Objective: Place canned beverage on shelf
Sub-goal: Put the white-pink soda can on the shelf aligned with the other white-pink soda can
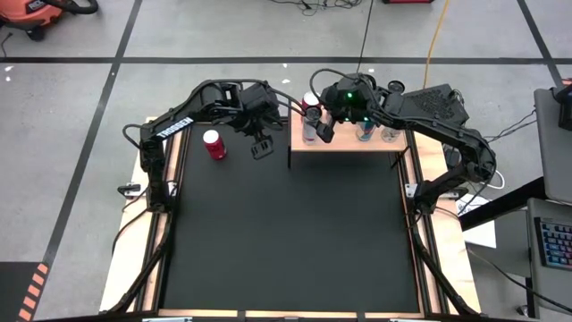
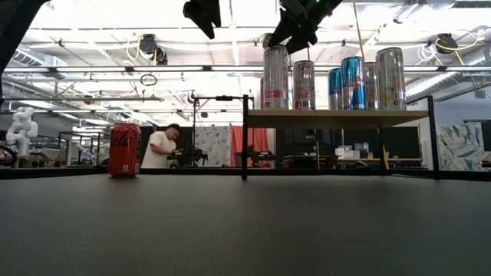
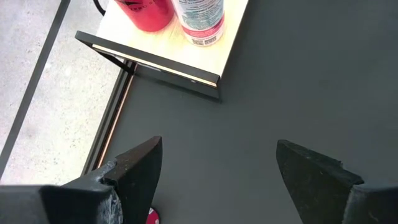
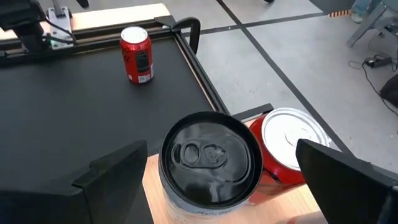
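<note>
A red can [image 1: 214, 144] stands upright on the black table at the far left, also seen in the low view [image 2: 123, 149]. The pale-wood shelf [image 1: 350, 147] on black legs stands at the far edge and carries several upright cans. My right gripper [image 1: 316, 126] hovers open over the shelf's left end. Its fingers [image 4: 115, 174] stand on either side of a tall dark-topped can [image 4: 210, 155] without touching it. A red can [image 4: 287, 144] stands right beside that one. My left gripper [image 1: 262, 148] hangs open above the table between the red can and the shelf.
Farther right on the shelf stand blue and silver cans [image 2: 353, 83]. The shelf's black leg [image 2: 245, 138] rises from the table near its left corner. Wooden strips [image 1: 159, 259] edge the table. The black surface in front of the shelf is bare. A person [image 2: 162, 146] works in the room behind.
</note>
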Tool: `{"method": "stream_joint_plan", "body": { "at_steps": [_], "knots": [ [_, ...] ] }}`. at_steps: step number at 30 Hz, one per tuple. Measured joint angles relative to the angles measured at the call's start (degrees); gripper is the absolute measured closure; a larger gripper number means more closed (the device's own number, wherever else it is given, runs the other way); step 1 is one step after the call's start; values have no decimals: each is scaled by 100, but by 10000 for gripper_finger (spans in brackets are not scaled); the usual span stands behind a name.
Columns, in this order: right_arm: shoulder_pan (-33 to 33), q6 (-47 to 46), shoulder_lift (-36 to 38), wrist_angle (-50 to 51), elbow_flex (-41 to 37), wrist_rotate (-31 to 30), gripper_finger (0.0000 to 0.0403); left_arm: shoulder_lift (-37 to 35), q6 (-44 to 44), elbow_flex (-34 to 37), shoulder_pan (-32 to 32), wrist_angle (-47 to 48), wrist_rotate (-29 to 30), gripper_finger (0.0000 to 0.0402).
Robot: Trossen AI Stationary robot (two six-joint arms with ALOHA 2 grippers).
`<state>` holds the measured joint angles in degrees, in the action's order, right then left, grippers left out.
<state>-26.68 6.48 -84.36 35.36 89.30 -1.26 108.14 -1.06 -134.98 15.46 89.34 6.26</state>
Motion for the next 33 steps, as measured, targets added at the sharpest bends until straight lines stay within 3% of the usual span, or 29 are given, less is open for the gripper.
{"method": "stream_joint_plan", "body": {
  "at_steps": [16, 25, 33],
  "knots": [
    [13, 7, -162, -5, 7, 0, 15, 0, 4, 0, 0, 0, 0, 91],
    [13, -122, -166, 20, 7, 2, 102, 0, 34, 0, 0, -1, 0, 91],
    [15, -300, -164, 50, 7, -2, 149, 0, 37, 0, 0, -2, 0, 91]
  ]
}}
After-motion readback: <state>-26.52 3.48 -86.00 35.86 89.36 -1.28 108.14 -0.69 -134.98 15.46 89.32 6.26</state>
